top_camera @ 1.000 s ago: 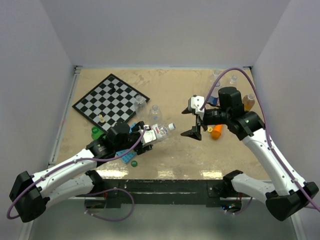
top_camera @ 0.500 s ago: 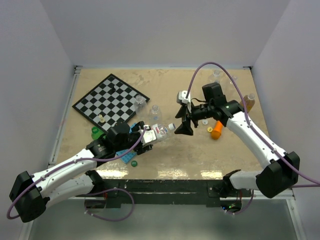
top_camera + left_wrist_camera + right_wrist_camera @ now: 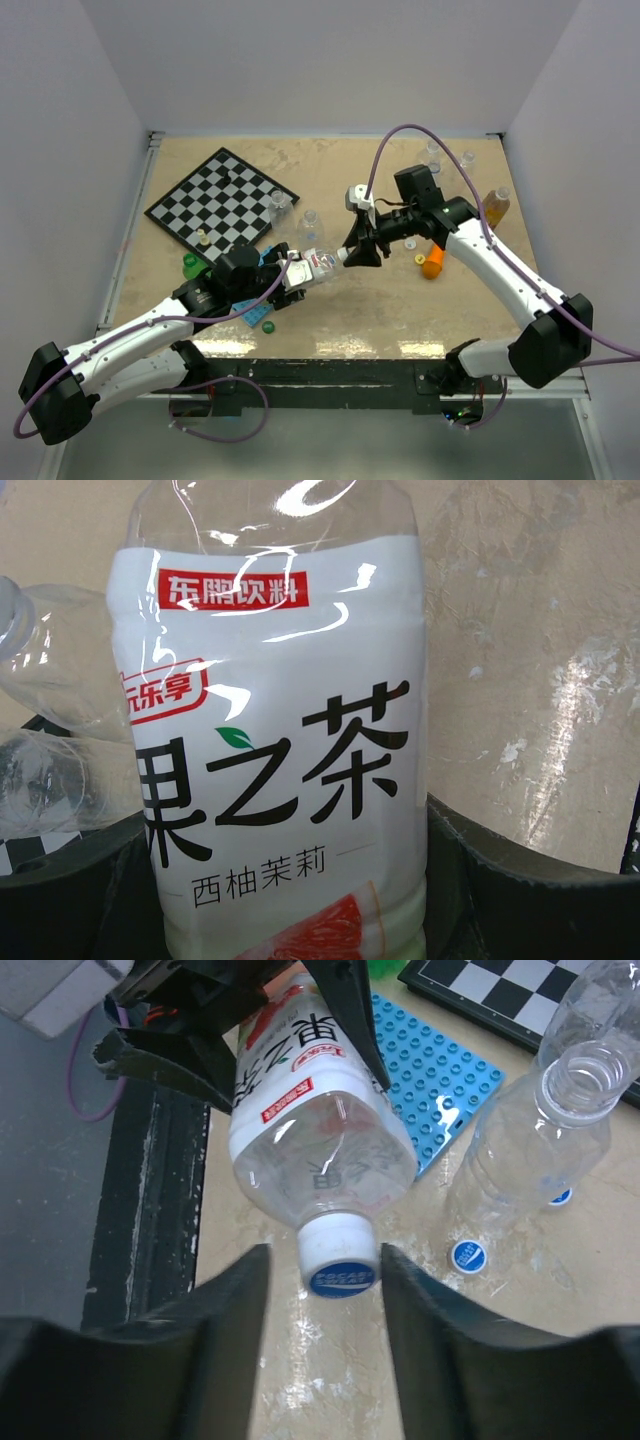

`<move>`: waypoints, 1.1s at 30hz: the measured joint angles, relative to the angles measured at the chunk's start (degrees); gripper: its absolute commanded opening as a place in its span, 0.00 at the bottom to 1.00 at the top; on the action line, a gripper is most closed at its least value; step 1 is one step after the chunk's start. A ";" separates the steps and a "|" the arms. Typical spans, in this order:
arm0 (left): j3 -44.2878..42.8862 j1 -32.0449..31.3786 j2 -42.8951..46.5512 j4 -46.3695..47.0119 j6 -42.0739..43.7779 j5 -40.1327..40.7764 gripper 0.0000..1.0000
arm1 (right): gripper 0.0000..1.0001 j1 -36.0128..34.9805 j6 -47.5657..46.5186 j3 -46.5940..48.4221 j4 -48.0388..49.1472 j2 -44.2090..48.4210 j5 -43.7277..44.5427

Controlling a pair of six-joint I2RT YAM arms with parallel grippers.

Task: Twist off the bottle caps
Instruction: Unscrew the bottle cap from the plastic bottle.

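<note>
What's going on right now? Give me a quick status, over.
Left gripper clamped on bottle, held tilted. Right gripper open, fingers straddling the cap, not touching. Nothing between fingers and cap.

White arms, black joints, purple cables, black fingers.

Bottles seen from above number six: one labelled bottle, two clear bottles near the board, two more clear bottles at the far right, and one amber bottle. Caps number at least six: one white cap on the labelled bottle, two loose blue caps, one loose white cap, one yellow cap, and one green cap. There is one chessboard, at least one pale chess piece, one blue studded plate, one orange toy, and two arms.
</note>
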State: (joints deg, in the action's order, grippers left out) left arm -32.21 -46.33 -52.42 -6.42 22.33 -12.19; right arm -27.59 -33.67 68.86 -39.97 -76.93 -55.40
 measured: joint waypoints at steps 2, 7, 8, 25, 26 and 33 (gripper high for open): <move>0.00 0.00 0.07 -0.02 0.24 -0.26 0.00 | 0.31 -0.26 -0.74 0.50 -0.09 -0.68 -0.04; 0.24 -0.17 0.13 -0.04 0.87 -0.66 0.00 | 0.32 -0.26 -1.57 0.57 -1.14 -0.98 -0.31; 0.24 -0.22 0.15 -0.07 0.87 -0.66 0.00 | 0.39 -0.26 -1.73 0.57 -1.27 -0.98 -0.33; 0.24 -0.26 0.44 -0.28 1.36 -1.07 0.00 | 0.00 -0.63 -4.46 0.59 -2.91 -0.98 -0.22; 0.24 -0.26 0.44 -0.39 1.46 -1.09 0.00 | 0.00 -0.81 -5.03 0.59 -3.15 -0.98 -0.04; 0.79 -0.28 0.63 -0.94 2.27 -1.53 0.00 | 0.00 -4.28 -16.24 1.64 -6.69 -0.15 5.55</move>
State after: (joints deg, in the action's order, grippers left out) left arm -31.42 -46.61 -51.79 -7.35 24.60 -13.72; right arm -31.88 -49.91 70.50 -46.65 -77.08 -49.84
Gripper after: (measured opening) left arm 0.749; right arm 0.341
